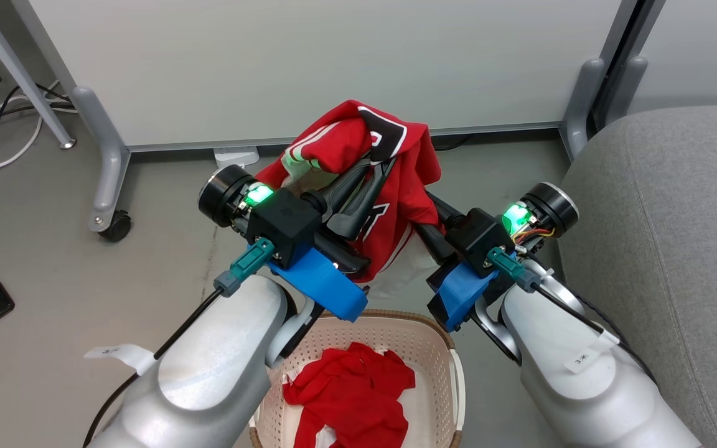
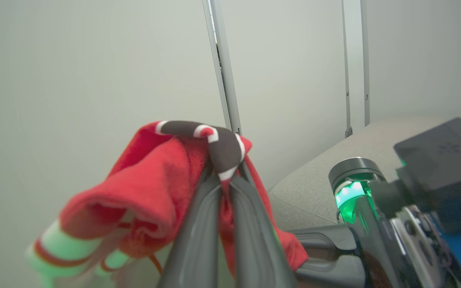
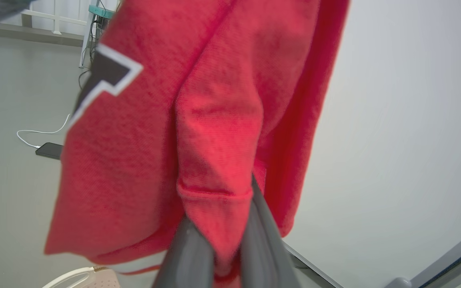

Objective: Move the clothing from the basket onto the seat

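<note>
Hanging in air past the basket (image 1: 439, 330) far rim, red garment (image 1: 405, 186) is pinched by both claws: L gripper (image 2: 224, 180) clamped on black/white trim, R gripper (image 3: 220, 236) on a fold. More red clothing (image 1: 352, 386) in basket; seat (image 1: 676, 218) at right.

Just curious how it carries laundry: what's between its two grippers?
A red garment, pinched by the left gripper and the right gripper, hangs between them, as the head view shows.

Two garments (image 1: 396, 180) (image 1: 349, 392), one basket (image 1: 436, 367), one seat (image 1: 676, 218).
</note>
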